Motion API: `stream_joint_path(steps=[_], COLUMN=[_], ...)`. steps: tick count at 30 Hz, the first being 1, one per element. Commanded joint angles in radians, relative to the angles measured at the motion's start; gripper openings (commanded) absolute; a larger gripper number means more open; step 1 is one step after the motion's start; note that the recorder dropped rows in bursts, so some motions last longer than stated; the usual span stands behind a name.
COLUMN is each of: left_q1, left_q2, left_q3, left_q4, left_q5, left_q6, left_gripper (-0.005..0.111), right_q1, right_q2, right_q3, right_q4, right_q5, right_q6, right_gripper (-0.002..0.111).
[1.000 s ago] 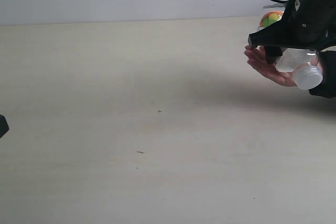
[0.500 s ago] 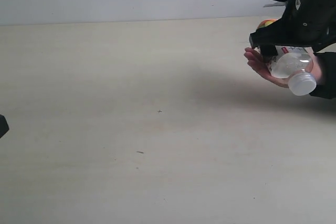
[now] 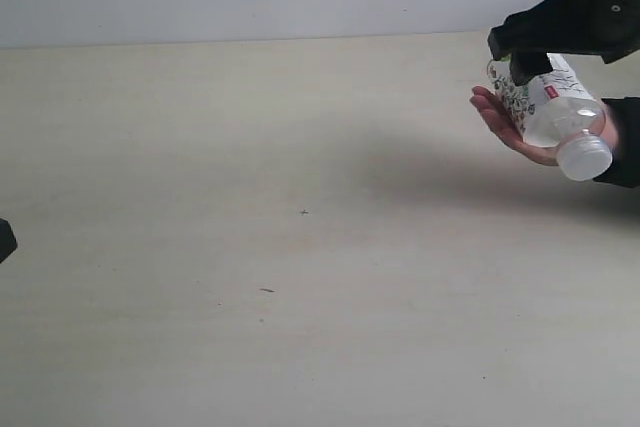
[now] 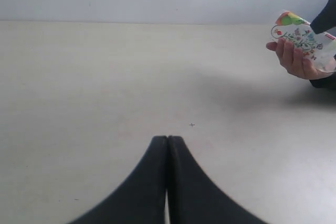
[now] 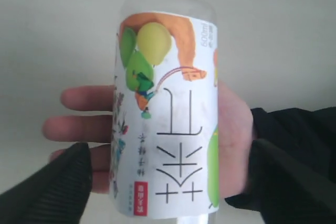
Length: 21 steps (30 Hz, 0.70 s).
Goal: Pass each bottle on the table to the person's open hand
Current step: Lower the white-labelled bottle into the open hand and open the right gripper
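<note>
1. Fingers [image 4: 155, 167] of the left gripper [image 4: 168, 139]: pressed flat together with nothing between them. They are parked over bare table [image 3: 250, 247], well apart from the handover.
2. Mid table: only a few dark specks. No other bottle shows in any view, so this is likely the last one.
3. Far right: the person's open hand [image 3: 500, 119] is palm up, above the table. The bottle [image 3: 548, 105], clear with a fruit-print label, lies on its side across the palm. Its white cap [image 3: 586, 159] overhangs the hand and tilts down, towards the exterior camera.
4. Step in hand, as judged: release and clear away. The weight looks to be on the palm, not on the jaws.
   - Lift the right gripper [image 5: 168, 153] straight off the bottle.
   - Keep the jaws wide until they are above the label.
   - Make no sideways sweep. The bottle is round and sits cap-low, so a brush could roll it off the hand.
5. Right gripper fingers [image 5: 63, 187]: spread wide, one on each side of the bottle. A gap of palm shows beside the one clearly in view, so it does not touch. The other blends into the dark sleeve [image 5: 294, 129], so its edge is uncertain, though it appears clear too. The gripper holds nothing.
</note>
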Motion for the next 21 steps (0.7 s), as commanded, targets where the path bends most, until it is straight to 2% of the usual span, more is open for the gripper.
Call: stream_joint_path(steps=[1,3,7,13,21], left_q1=[0.000,0.000,0.000,0.000,0.000], left_q2=[-0.006,-0.006,-0.006,-0.006,-0.006], left_q3=[0.005,0.005,0.005,0.005,0.005], left_q4=[-0.008,-0.008,-0.008,-0.008,-0.008], left_q5=[-0.007,-0.007,-0.007,-0.007,-0.007], left_q6=[-0.002,-0.002,-0.002,-0.002,-0.002], left_gripper=[0.000,0.000,0.000,0.000,0.000], right_q1=[-0.002,-0.002,-0.002,-0.002,-0.002], right_q2=[-0.057,-0.072,-0.103,-0.150,-0.161], right_q3=[0.001,0.001,0.001,0.001,0.001], right_q4=[0.041,0.041,0.071,0.310,0.431], right_q5=[-0.005,-0.005,0.015,0.038,0.075], right_q6=[-0.043,-0.043,-0.080,-0.304,-0.312], right_gripper=[0.057,0.043,-0.001,0.000,0.000])
